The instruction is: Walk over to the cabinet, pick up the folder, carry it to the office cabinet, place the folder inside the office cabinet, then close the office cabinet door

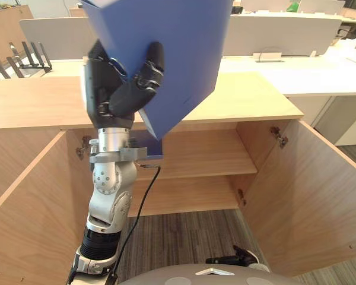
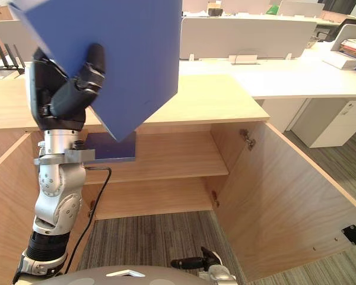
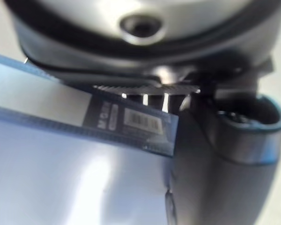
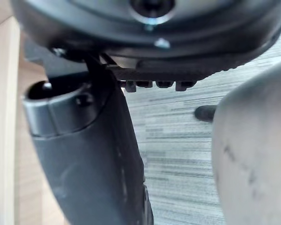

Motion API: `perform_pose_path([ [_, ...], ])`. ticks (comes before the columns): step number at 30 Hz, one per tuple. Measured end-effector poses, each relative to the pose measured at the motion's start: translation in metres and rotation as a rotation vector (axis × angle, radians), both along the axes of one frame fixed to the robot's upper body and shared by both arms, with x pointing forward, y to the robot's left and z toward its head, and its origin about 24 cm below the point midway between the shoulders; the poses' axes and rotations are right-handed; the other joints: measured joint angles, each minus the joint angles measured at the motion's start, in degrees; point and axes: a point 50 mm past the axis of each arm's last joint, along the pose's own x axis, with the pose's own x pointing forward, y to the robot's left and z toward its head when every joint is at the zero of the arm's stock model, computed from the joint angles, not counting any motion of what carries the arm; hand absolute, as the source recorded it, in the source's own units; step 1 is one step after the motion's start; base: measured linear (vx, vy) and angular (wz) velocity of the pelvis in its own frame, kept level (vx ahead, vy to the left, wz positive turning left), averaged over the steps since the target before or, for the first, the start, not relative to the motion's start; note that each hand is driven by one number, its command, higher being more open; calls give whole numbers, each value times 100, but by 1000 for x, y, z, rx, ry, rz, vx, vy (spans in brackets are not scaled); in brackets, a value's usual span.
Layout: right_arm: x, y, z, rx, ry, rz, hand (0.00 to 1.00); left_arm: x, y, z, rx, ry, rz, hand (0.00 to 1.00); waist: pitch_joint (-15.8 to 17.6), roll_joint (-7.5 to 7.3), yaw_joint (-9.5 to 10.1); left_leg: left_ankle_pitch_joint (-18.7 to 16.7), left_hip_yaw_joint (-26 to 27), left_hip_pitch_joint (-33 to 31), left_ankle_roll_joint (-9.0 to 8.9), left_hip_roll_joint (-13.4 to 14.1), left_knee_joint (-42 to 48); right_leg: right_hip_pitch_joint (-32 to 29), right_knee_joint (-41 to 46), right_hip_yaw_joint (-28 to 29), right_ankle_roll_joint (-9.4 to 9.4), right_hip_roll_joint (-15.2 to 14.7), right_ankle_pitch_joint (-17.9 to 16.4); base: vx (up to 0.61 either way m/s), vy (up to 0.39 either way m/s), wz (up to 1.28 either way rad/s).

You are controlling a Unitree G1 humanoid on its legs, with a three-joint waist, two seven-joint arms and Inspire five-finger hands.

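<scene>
Folder first: the blue folder [image 1: 166, 47] sits closest to your head camera. It fills the upper centre of the frame, tilted so one corner points down towards the open cabinet. It is in the air, above and in front of the cabinet top, not inside.

Your left hand [image 1: 107, 83] carries it at centre left. The fingers are clamped on the folder's lower left edge; part of the hand wraps over the blue face towards you, the rest lies behind the sheet. Left wrist view agrees: the folder edge with its barcode label [image 3: 140, 123] is wedged between thumb and fingers.

Dark blue patch [image 2: 113, 147] just below the folder's low corner, at shelf level. It does not belong to the folder; it is a separate flat item and lies on the shelf.

Office cabinet [image 1: 53, 104]: light wood, both doors swung wide.
- left door [image 1: 18, 208] at lower left
- right door [image 1: 320, 196] at lower right
- one shelf [image 1: 202, 154] across the middle
- grey striped carpet [image 1: 190, 237] in front

Your right hand [image 1: 237, 258] hangs at the bottom edge, right of centre, over the carpet and well apart from the folder. Open or closed, you cannot tell.

Beyond the cabinet: white bench [image 1: 308, 74] with pale partition screens [image 1: 273, 32] at upper right, and a black slotted rack [image 1: 24, 59] at upper left.
</scene>
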Motion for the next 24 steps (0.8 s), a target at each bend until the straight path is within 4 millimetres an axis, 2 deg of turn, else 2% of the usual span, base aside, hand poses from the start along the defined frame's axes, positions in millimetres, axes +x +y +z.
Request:
perform_pose_path([
  [4,26,18,23,124,-197,35,100,-9,21,11,-83,-84,16,0,2,0,-99,-24,19,-22,22,-10,31,-32,0,11,-3,13,1,-3,-3,-1],
  [7,45,20,40,183,-311,6,100,-16,35,14,-121,-121,62,0,2,-4,-139,-52,22,-69,42,-16,82,-48,0,16,-3,21,3,0,0,0],
  [13,86,0,94,351,-629,-155,100,-26,62,15,-140,-159,194,0,28,-34,-114,-54,23,-76,42,-21,79,-79,0,25,-2,27,4,-26,-16,0],
  [14,93,-6,108,416,-715,-218,100,-28,66,16,-143,-169,218,0,42,-34,-118,-55,23,-76,41,-21,78,-80,0,27,-2,27,4,0,0,0],
  [18,105,-26,138,504,-905,-351,100,-33,75,10,-146,-152,262,0,54,-28,-121,-57,40,-72,38,-21,76,-88,0,52,-2,32,4,0,0,0],
  [24,111,-52,161,577,-1071,-520,100,-35,83,5,-195,-140,234,0,111,-12,-122,-61,96,-65,40,-22,82,-87,0,120,6,37,19,-33,-22,-6],
])
